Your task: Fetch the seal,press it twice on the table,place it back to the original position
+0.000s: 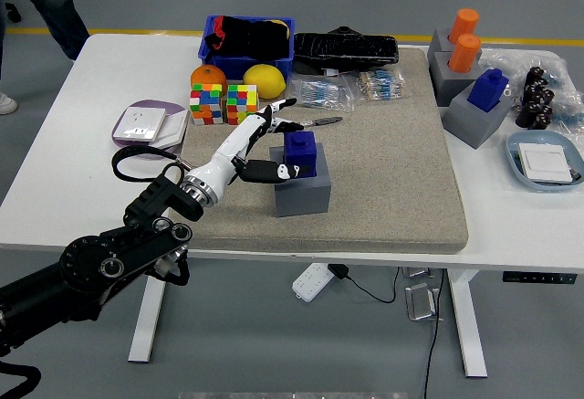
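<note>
Left hand (pixel 265 148) reaches in from the lower left over the mat (pixel 383 171), fingers spread and holding nothing; thumb (pixel 274 172) lies low across the near face of the seal (pixel 300 153), the other fingers (pixel 274 116) fan out above and behind it toward the pen (pixel 315 122). Seal is the blue block seated in the grey base (pixel 302 191) near the middle of the mat, upright, not lifted. Right hand not in view. Step in hand, as judged: closing on the seal for the fetch. To do it well: bring the fingers down over the far face so they oppose the thumb, gripping the blue block only, above the base's top face; a pinch that catches the base edge would likely drag both. Close squarely on flat faces, since the block looks smooth and could twist out of a corner grip. Lift straight up until clear of the socket before any sideways move, as a tilted pull may jam or tip the base. Keep the fanned fingers off the pen and the cubes (pixel 224 103) just behind. Note where the base stands now, as the return spot. Other blue seal (pixel 489 88) at far right is not the target, by the hand's position
</note>
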`<state>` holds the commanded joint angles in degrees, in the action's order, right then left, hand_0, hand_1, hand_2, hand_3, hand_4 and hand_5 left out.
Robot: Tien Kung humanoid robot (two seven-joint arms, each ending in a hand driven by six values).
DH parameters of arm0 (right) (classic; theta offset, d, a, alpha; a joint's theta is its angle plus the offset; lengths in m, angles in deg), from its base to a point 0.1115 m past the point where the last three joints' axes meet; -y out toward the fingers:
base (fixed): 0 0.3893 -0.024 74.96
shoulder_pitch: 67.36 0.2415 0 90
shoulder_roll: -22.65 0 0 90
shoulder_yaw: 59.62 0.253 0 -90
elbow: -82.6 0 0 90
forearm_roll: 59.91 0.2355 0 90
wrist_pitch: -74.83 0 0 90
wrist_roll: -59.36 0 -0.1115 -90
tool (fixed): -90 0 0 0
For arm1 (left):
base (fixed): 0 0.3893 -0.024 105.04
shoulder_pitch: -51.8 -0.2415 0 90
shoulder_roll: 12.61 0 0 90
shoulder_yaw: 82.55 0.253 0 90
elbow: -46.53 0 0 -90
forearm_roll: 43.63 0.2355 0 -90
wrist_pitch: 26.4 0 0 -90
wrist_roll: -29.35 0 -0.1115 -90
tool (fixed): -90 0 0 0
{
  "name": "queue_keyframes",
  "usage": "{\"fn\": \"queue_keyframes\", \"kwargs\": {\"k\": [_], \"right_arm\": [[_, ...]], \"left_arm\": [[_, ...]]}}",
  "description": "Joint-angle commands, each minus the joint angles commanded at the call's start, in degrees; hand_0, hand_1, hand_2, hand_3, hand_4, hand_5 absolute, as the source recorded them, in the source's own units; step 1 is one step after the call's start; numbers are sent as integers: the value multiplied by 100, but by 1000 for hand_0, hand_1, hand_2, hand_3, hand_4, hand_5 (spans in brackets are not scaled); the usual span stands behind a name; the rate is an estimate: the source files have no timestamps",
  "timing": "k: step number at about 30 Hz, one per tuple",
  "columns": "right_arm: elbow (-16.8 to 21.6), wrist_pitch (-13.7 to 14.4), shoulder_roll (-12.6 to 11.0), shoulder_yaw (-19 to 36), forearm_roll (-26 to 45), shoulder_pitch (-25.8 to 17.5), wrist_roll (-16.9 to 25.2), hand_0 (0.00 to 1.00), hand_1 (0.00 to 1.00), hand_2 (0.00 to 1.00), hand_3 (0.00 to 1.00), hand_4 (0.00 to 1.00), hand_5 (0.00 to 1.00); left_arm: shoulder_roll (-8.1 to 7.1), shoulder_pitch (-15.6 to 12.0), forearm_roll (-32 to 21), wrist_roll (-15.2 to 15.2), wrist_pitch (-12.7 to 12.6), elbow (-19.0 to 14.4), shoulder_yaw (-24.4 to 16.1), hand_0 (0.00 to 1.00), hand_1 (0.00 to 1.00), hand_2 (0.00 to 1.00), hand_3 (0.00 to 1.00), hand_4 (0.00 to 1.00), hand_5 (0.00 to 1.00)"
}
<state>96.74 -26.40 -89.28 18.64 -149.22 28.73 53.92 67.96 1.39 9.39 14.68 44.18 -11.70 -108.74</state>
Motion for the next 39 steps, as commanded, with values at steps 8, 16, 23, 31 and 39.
{"fn": "queue_keyframes", "kwargs": {"k": [8,16,23,31,39], "right_arm": [[4,-5,4,-103,34,18,-3,802,710,704,663,766,557],[0,-2,-17,-131,35,15,-1,802,711,705,662,766,557],[-3,-1,-24,-97,20,1,1,802,711,704,663,767,558],[5,-7,-14,-96,26,-1,1,802,711,705,663,767,559],[8,-6,-13,-97,29,3,5,802,711,705,663,768,559]], "left_arm": [[215,53,-23,32,-118,193,50,908,714,705,991,862,2],[287,108,-71,81,-148,345,98,894,677,698,991,849,2],[255,98,-31,180,-64,412,129,892,668,695,990,843,2],[214,89,17,242,-27,398,73,892,641,687,989,820,2],[222,101,52,244,-66,462,79,872,540,606,982,719,2]]}}
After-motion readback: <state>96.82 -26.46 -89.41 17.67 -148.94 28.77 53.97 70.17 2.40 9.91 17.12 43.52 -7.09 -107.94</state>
